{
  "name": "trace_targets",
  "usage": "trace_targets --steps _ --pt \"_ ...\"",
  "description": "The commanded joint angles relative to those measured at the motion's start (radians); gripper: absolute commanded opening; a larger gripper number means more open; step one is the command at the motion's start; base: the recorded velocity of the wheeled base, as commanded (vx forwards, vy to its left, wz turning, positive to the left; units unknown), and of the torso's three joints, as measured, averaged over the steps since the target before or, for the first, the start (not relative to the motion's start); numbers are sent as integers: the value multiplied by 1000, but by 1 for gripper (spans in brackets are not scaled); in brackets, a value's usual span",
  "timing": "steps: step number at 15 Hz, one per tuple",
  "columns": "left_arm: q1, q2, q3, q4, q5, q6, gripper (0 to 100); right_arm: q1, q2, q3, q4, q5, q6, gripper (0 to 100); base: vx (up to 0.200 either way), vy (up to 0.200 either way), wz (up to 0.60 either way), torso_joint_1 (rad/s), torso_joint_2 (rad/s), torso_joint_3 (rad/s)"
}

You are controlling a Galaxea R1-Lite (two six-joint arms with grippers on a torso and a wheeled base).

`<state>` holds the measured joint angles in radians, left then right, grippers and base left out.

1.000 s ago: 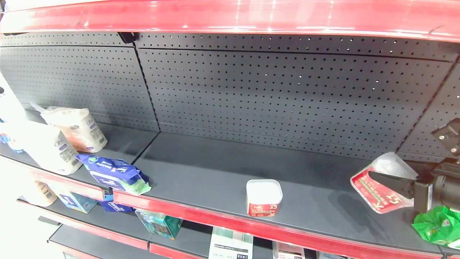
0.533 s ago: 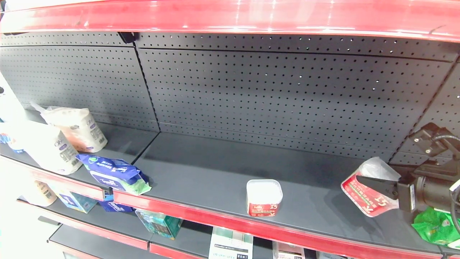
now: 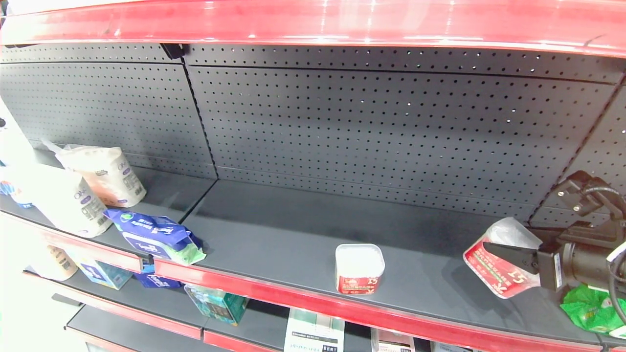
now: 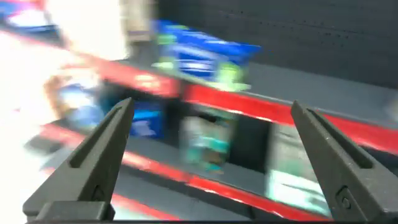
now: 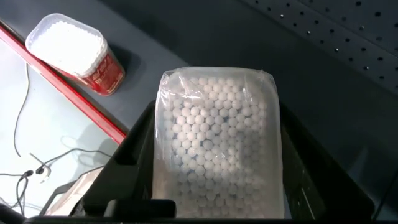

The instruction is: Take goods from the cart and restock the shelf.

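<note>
A square tub (image 3: 359, 269) with a red label and white lid stands upright near the front edge of the grey shelf (image 3: 293, 234). In the right wrist view this tub (image 5: 74, 53) sits off to one side. My right gripper (image 3: 508, 256) is shut on a second tub of the same kind (image 3: 503, 266), held tilted just above the shelf's right part. Its clear top, showing white swab heads (image 5: 217, 137), sits between the right gripper's (image 5: 217, 186) dark fingers (image 5: 134, 162). My left gripper (image 4: 214, 168) is open and holds nothing, facing the shelf's red front edge (image 4: 249, 109).
Two white bags (image 3: 100, 173) and a blue wipes pack (image 3: 156, 234) lie on the shelf's left. A green packet (image 3: 592, 305) lies at the far right, under my right arm. A perforated back panel (image 3: 391, 132) and red upper shelf (image 3: 313, 22) bound the space. Lower shelves (image 3: 215, 303) hold boxes.
My right gripper has carried the held tub a little leftward and slightly down toward the shelf. The standing tub and the other goods have not moved.
</note>
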<state>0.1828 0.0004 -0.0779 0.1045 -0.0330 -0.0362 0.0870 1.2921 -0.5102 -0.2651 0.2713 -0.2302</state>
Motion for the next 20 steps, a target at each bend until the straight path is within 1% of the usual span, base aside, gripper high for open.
trace_targets --steps 1,2,3,4,5,6,7,8,12,15,17,20 --pt "1 0 9 -5 16 15 100 -1 -4 2 0 0 0 0 0 0 0 0 0 0" --pt "1 0 10 -5 16 21 100 -1 -4 4 0 0 0 0 0 0 0 0 0 0" --pt "1 0 17 -20 44 44 100 -1 -4 2 0 0 -1 0 0 0 0 0 0 0" --pt "0 0 46 -62 108 64 100 0 -5 -2 0 0 -1 0 0 0 0 0 0 0" --pt "-2 0 58 -98 114 62 100 -1 -7 -4 0 0 -1 0 0 0 0 0 0 0" --pt "-5 0 56 -97 81 56 100 -4 -8 -4 0 2 0 0 0 0 0 0 0 0" --pt "-3 0 76 -100 -12 44 100 -4 -7 -4 0 2 0 0 0 0 0 0 0 0" --pt "-3 0 76 -98 -18 47 100 -4 -8 1 0 0 0 0 0 0 0 0 0 0" --pt "-3 0 76 -98 -12 42 100 -3 -1 -4 0 2 3 0 0 0 0 0 0 0" --pt "-3 0 76 -98 -12 42 100 3 41 -25 0 9 -1 0 0 0 0 0 0 0" --pt "-3 0 76 -98 -12 42 100 3 96 -56 -2 66 -11 0 0 0 0 0 0 0" --pt "-3 0 76 -98 -12 42 100 2 188 -119 0 106 -58 0 0 0 0 0 0 0"
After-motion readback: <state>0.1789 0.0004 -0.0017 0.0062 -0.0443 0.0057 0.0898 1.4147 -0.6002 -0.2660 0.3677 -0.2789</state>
